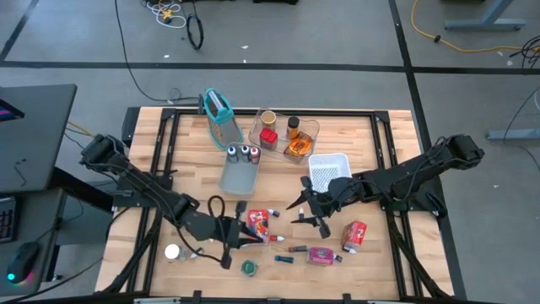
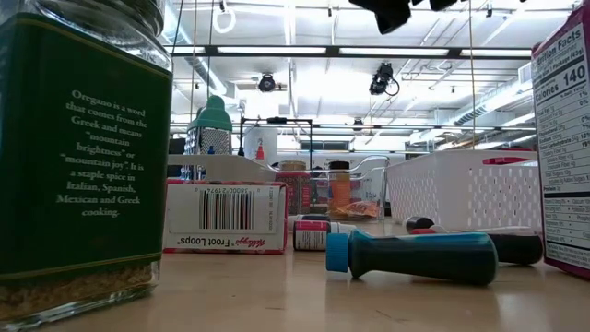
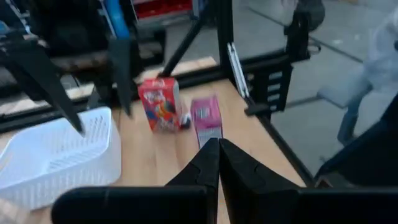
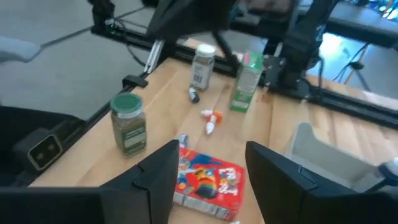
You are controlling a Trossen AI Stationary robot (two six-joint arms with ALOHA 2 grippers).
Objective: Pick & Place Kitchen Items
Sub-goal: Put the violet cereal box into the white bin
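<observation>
My right gripper (image 1: 299, 213) (image 4: 211, 152) hangs open to the right of a red cereal packet (image 1: 260, 224) (image 4: 208, 180) lying flat on the table, pointing toward it. My left gripper (image 1: 251, 240) (image 3: 218, 144) is shut and empty just near of that packet. It faces a second red packet (image 3: 160, 102) (image 1: 354, 235) and a pink packet (image 3: 207, 115) (image 1: 321, 255). A green-lidded oregano jar (image 1: 249, 268) (image 4: 129, 121), a white-lidded jar (image 1: 173, 252) and a teal-capped tube (image 2: 415, 256) sit near the near edge.
At the far side stand a grey tray (image 1: 239, 177) holding capped vials, a clear tray (image 1: 310, 128) with jars, a white basket (image 1: 329, 169) and an upright teal-rimmed holder (image 1: 219, 108). A green packet (image 4: 249, 71) stands by the left arm. Bare wood shows between the trays and the packets.
</observation>
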